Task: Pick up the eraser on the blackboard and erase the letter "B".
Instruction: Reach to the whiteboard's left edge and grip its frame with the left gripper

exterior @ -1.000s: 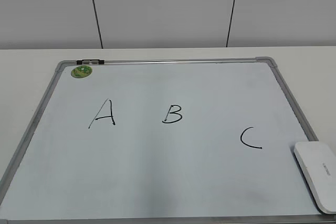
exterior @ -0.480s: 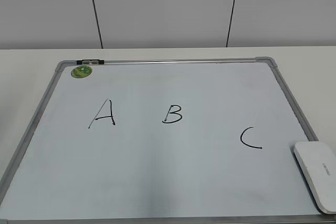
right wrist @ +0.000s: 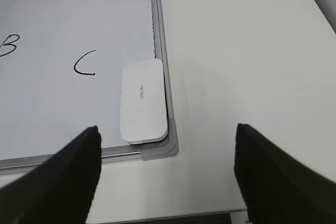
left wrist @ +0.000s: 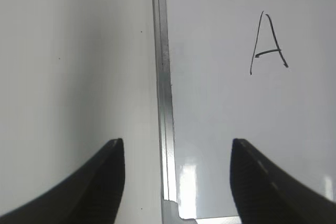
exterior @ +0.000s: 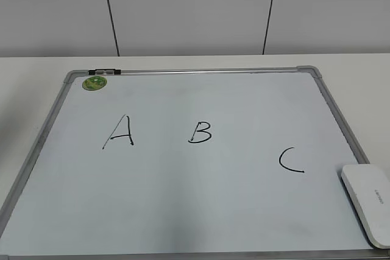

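Note:
The blackboard (exterior: 201,211) is a large white board in a silver frame, lying flat on the white table. It bears black letters: the "A" (exterior: 119,132), the letter "B" (exterior: 200,132) in the middle and the "C" (exterior: 290,160). The white box (exterior: 367,202) lies on the board's near right corner, also in the right wrist view (right wrist: 142,100). My right gripper (right wrist: 167,135) is open and empty, hovering above the table just short of that corner. My left gripper (left wrist: 177,148) is open and empty above the board's left frame (left wrist: 164,87), with the "A" (left wrist: 268,43) ahead of it.
The round green eraser (exterior: 95,82) sits at the board's far left corner beside a black clip on the frame. White table surface (right wrist: 241,51) extends to the right of the board. A grey panelled wall stands behind the table.

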You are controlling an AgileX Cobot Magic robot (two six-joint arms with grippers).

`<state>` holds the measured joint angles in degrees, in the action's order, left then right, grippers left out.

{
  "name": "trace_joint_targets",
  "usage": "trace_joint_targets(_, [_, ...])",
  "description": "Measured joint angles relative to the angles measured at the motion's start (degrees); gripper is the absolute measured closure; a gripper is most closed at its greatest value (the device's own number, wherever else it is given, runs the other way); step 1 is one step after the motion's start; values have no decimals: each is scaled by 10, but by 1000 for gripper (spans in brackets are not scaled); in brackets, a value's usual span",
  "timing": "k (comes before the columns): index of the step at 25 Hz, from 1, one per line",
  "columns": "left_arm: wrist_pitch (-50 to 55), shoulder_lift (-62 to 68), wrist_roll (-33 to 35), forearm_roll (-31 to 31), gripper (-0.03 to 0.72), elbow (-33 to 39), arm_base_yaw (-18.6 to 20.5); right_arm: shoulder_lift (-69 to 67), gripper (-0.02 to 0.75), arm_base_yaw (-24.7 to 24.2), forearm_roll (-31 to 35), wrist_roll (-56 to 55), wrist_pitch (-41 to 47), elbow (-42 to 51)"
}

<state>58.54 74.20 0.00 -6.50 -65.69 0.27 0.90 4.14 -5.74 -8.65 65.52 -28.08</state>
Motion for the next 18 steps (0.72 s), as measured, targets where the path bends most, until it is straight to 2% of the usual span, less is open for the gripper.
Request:
trace_joint_targets(8, [15,154,0,3,229,-80,-3,0,151,0,0,0,0,0])
trace_joint_targets(18, [40,292,-27,50,229,-196,-9,0,151,0,0,0,0,0])
